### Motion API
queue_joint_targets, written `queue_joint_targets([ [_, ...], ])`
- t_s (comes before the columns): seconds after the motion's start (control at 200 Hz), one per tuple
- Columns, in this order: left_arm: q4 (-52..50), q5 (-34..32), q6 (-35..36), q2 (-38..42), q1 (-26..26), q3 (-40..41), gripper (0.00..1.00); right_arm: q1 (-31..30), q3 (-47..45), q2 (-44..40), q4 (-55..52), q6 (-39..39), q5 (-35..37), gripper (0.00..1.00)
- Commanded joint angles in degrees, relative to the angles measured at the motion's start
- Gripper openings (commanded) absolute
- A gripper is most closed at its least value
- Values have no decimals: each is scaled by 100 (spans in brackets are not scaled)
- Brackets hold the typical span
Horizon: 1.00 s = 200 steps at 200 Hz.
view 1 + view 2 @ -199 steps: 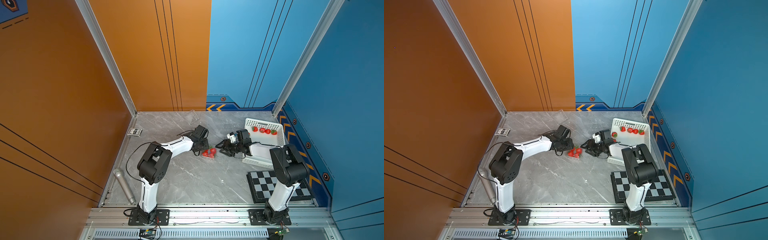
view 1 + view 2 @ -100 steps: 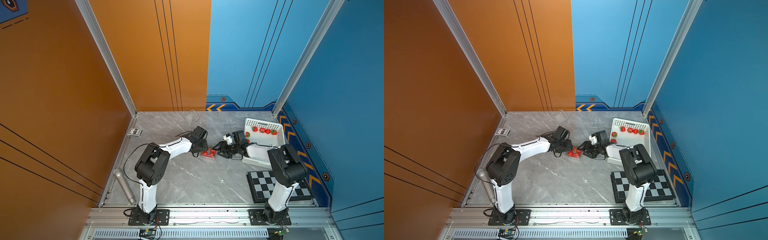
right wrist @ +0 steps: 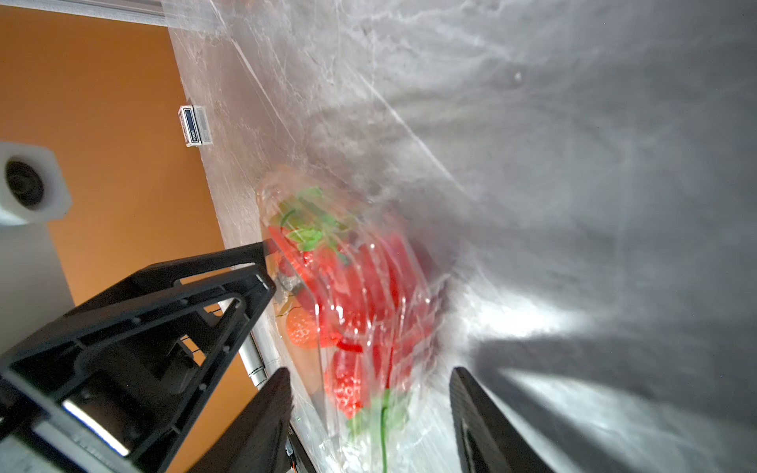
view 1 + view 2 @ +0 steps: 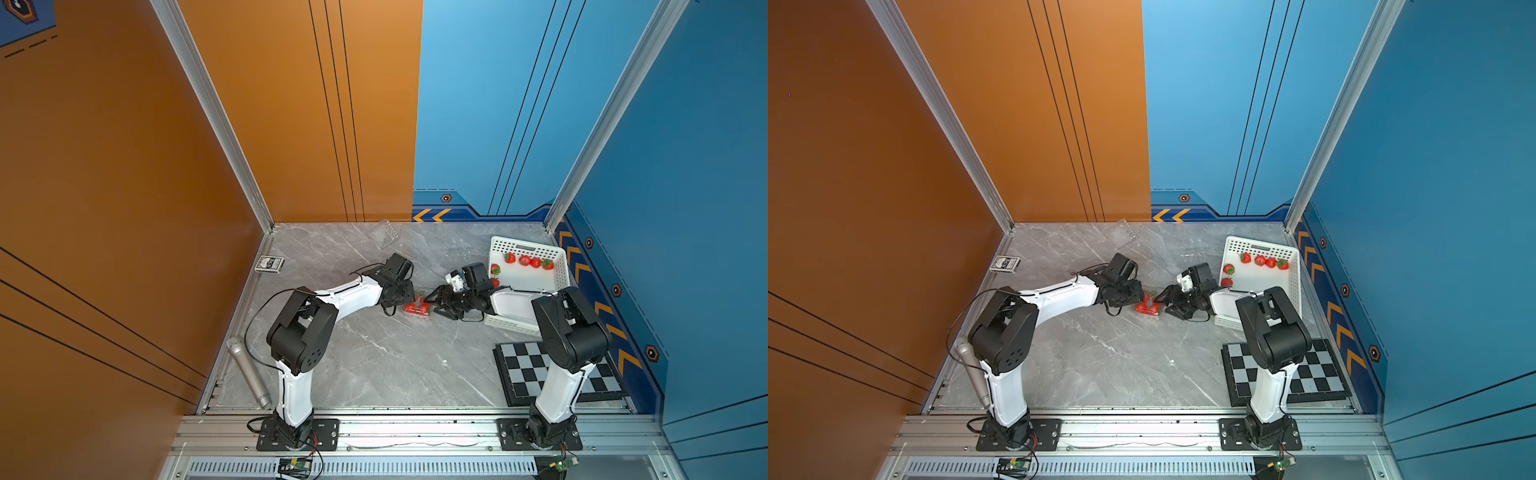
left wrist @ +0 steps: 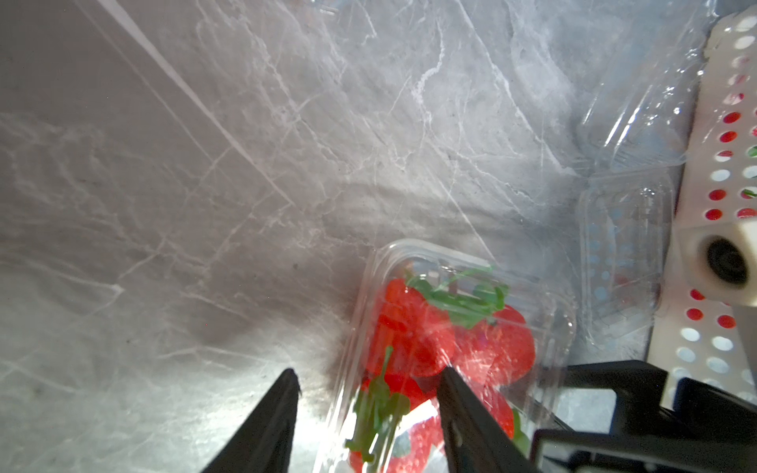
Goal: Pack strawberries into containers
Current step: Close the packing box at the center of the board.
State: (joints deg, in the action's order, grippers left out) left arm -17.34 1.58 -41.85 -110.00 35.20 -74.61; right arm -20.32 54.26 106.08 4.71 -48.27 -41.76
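The right end effector (image 3: 368, 374) just slid up to the box (image 4: 417, 308) of strawberries (image 5: 409, 327) in the middle of the table (image 4: 374, 353), open like the left end effector (image 5: 366, 376), maybe to shut the box.

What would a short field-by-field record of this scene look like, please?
table: grey marble
filled container: mid-table, strawberries inside
left gripper: open, straddling the container's edge
right gripper: open, container between its jaws
basket: white, six loose strawberries inside
spare container: clear, empty, by back wall
other: card box, microphone, chessboard
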Motion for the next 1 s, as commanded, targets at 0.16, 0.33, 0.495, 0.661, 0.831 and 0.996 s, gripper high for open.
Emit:
queue_joint_targets([
  [0.16, -23, 35, 62, -11, -26, -19, 56, 62, 64, 204, 373, -218, 95, 60],
  [0.33, -23, 52, 59, -24, -22, -23, 56, 80, 89, 300, 500, -322, 109, 55],
  [0.495, -23, 79, 62, -54, -30, -41, 56, 166, -80, 338, 950, -547, 56, 49],
  [0.661, -23, 112, 53, -120, -22, -80, 56, 203, -121, 475, 1403, -794, -46, 45],
  [0.831, -58, 130, 54, -187, -25, -124, 55, 201, -103, 593, 1741, -981, -109, 43],
  [0.996, -59, 127, 53, -193, -4, -140, 55, 208, -82, 646, 1894, -1070, -69, 35],
])
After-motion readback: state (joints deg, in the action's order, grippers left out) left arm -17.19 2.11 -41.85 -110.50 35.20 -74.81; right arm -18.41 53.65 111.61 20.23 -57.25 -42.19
